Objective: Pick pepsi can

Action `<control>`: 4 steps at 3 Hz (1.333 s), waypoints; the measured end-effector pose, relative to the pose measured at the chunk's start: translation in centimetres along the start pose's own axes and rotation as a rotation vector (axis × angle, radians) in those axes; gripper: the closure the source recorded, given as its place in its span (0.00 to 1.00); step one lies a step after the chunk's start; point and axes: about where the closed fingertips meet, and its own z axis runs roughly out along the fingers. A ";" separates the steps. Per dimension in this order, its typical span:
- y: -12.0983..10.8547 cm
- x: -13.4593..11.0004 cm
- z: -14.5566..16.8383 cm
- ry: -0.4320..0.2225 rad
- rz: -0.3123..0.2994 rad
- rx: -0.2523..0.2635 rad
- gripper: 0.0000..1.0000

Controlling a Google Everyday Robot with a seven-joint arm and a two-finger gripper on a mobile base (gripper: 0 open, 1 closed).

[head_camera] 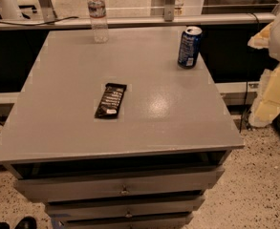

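Pepsi can (189, 46) is standing upright by the tabletop (72, 104) far right corner, close to the right edge. My hand is not showing; its grip I cannot tell. Risk: a glancing approach knocking it off.

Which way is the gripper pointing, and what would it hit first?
Cannot tell: the gripper is not in view, so its line is unknown. The can stands far right on the table.

Grey worktop (58, 109) fills frame centre. Clear water bottle (97, 14) upright near far edge, upper left. Black snack bar wrapper (111, 100) flat, left of centre, well apart from bottle. Drawers (125, 187) below, lower frame. Speckled floor (259, 185), lower right.
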 end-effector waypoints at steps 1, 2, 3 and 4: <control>0.0 0.0 0.0 0.000 0.000 0.000 0.00; -0.5 0.5 0.7 -0.031 0.041 0.032 0.00; -2.7 2.6 3.4 -0.121 0.157 0.088 0.00; -6.0 4.2 6.6 -0.249 0.277 0.146 0.00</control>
